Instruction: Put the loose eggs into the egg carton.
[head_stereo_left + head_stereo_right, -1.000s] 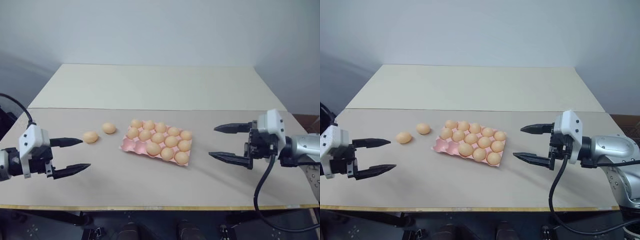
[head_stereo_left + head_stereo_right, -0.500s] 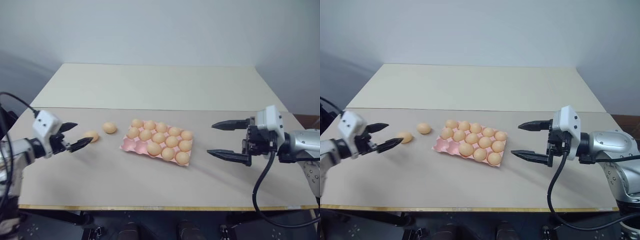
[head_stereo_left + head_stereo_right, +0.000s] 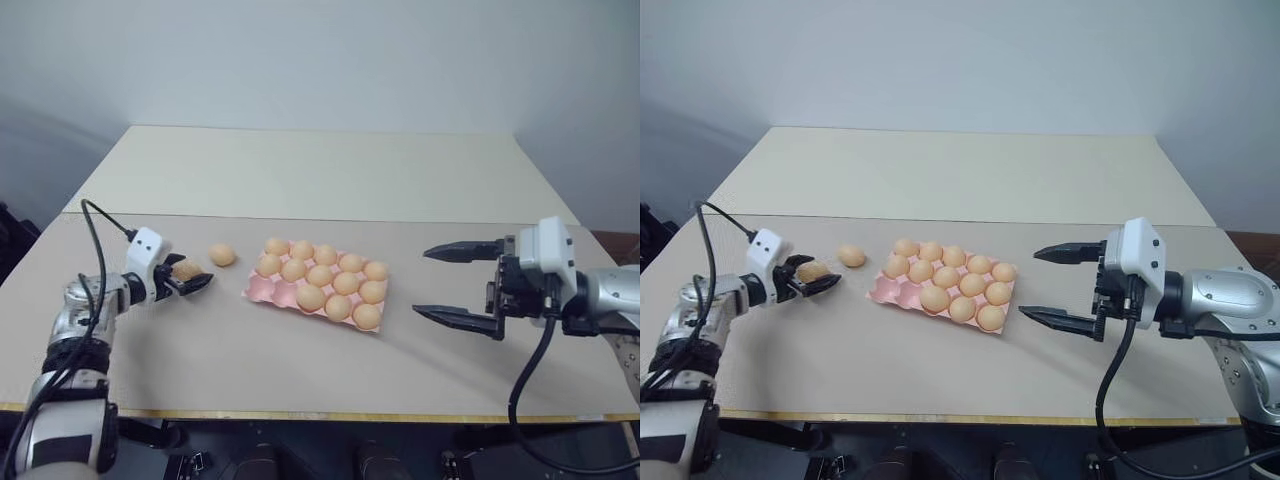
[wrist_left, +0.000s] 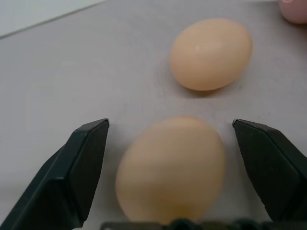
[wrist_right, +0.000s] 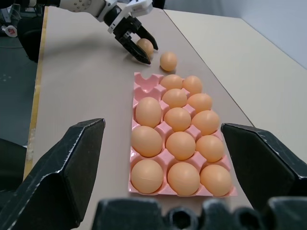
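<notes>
Pink egg carton (image 3: pixel 259 291) nearly full, maybe two near-left cups bare. Two loose eggs left on table (image 3: pixel 300 360): one (image 4: pixel 172 167) between spread left gripper (image 3: pixel 192 277) jaws, ungripped, other (image 3: pixel 222 255) beside. Right gripper (image 3: pixel 462 284) wide, empty

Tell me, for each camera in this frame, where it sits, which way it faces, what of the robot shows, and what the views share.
Left and right eye views: on the head, looking forward and down over the table; both arms show.
Left wrist view: on the left arm, looking along the open left gripper straddling the nearer loose egg.
Right wrist view: on the right arm, looking along the open right gripper over the egg carton.
Shared: the two loose eggs.
</notes>
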`<state>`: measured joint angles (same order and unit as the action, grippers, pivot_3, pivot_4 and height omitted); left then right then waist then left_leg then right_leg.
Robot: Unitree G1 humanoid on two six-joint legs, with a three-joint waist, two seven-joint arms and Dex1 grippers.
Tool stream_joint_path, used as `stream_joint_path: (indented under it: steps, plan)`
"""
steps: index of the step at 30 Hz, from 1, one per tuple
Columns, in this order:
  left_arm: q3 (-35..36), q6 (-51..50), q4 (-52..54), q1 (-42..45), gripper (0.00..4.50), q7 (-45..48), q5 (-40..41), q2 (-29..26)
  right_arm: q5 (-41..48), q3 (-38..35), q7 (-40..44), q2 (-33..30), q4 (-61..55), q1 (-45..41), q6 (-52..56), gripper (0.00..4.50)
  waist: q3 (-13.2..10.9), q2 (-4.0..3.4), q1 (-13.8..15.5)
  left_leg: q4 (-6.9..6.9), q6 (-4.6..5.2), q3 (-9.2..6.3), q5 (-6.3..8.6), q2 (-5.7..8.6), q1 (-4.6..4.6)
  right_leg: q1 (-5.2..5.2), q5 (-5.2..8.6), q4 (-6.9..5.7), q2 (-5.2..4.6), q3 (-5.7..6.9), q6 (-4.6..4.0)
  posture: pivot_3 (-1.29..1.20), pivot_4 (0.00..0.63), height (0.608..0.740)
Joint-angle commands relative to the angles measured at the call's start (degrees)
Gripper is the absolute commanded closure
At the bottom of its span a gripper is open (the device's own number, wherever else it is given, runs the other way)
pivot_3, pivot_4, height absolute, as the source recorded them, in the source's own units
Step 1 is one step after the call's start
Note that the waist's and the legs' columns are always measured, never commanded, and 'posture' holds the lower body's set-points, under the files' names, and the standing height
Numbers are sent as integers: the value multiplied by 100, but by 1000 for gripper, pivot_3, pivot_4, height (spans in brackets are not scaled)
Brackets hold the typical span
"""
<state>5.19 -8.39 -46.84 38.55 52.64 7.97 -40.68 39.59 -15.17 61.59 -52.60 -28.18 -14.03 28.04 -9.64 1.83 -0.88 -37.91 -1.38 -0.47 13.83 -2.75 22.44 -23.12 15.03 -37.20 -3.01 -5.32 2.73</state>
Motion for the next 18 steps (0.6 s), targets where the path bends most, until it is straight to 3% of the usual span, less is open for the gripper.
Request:
stream_joint_path:
  steps: [1, 7, 11, 14, 18]
  plan:
    - [-85, 250, -328, 200, 536, -63, -199, -32, 139, -293, -60, -101, -184, 34, 7, 0, 0, 0, -2, 0, 0, 0, 0, 0, 0, 0, 0, 0, 0, 0, 0, 0, 150, 740]
    - [-26, 307, 34, -83, 2318, 163, -149, -241, 145, -301, -93, -94, -182, 47, -4, 0, 1, 0, -34, 0, 0, 0, 0, 0, -6, 2, 0, -8, 0, -1, 0, 0, 150, 740]
    - [155, 151, 887, -655, 2318, 586, 55, -704, 135, -276, -50, -74, -119, 49, -33, 0, 0, 0, -127, 0, 0, 0, 0, -2, -3, -1, 0, -6, 0, -3, 0, 0, 150, 740]
    - [585, -342, 2091, -1220, 2318, 1218, 687, -1185, 128, -175, 23, -30, 28, -38, -68, 0, 0, 1, -176, 0, 0, 0, 0, -5, -2, -4, 0, -6, 0, -3, 0, 0, 150, 740]
    - [741, -950, 3357, -1418, 2318, 1397, 1338, -1115, 74, 25, 93, 37, 210, -260, -125, 0, 0, 0, -61, -1, -1, -1, -1, -4, -8, 5, 0, -10, -4, 4, 0, 0, 150, 740]
